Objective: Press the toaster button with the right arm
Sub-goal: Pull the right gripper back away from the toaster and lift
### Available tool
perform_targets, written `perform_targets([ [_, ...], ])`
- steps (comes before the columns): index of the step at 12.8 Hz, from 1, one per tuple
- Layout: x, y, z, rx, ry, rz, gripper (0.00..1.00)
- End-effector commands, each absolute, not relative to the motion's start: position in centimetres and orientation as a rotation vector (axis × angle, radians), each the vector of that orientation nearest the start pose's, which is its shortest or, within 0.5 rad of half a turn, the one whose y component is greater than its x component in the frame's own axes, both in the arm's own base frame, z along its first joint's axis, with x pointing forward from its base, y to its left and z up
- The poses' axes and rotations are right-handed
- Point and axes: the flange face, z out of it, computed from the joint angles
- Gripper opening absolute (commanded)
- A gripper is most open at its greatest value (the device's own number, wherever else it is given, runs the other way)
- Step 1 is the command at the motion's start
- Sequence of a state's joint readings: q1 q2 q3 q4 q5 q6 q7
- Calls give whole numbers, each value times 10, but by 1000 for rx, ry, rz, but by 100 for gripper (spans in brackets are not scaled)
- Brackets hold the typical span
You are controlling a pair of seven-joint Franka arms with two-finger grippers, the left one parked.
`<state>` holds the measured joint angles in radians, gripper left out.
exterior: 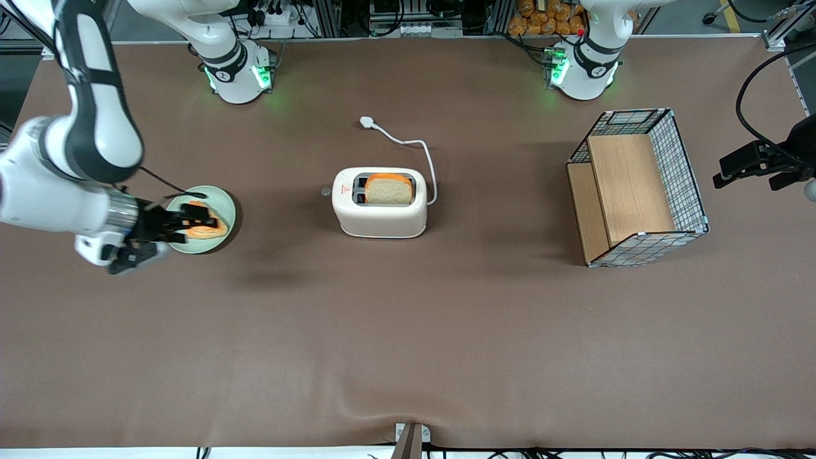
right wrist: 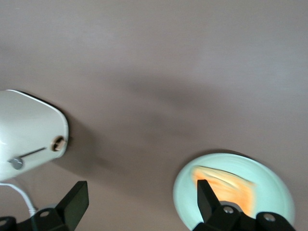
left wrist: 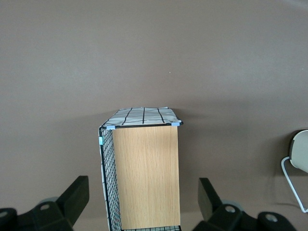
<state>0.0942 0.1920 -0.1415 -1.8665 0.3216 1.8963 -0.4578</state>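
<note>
Nearest the front camera we see only the bare brown table [exterior: 408,357]. Toward the working arm's end, the right arm [exterior: 70,166] reaches over a pale green plate [exterior: 223,207] that holds an orange-edged slice of bread [exterior: 207,228]. Its gripper [exterior: 191,224] hangs above that plate, and in the right wrist view the gripper [right wrist: 139,202] has its fingers [right wrist: 74,202] spread well apart with nothing between them. At mid-table stands the toaster [exterior: 380,213], well apart from the plate, a slice of toast [exterior: 389,190] upright in one slot. We find the toaster button [exterior: 326,190] on the narrow end facing the plate, and the white cord [exterior: 408,143] trailing away from the front camera. Toward the parked arm's end sits a wire basket [exterior: 685,166] with a wooden board [exterior: 628,188] inside.
</note>
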Motion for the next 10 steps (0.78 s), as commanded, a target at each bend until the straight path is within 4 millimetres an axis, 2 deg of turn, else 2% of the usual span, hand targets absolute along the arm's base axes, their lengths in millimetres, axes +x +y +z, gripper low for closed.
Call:
perform_targets([
  [1, 575, -30, 451, -2872, -380, 94, 100],
  [2, 568, -40, 469, -2905, -329, 82, 100],
  [5, 542, -40, 528, -3033, -182, 49, 100],
  [6, 540, -39, 538, -3048, -129, 29, 100],
  [9, 535, -57, 586, -3078, 70, 48, 100],
  [10, 535, -61, 596, -3092, 119, 42, 100],
])
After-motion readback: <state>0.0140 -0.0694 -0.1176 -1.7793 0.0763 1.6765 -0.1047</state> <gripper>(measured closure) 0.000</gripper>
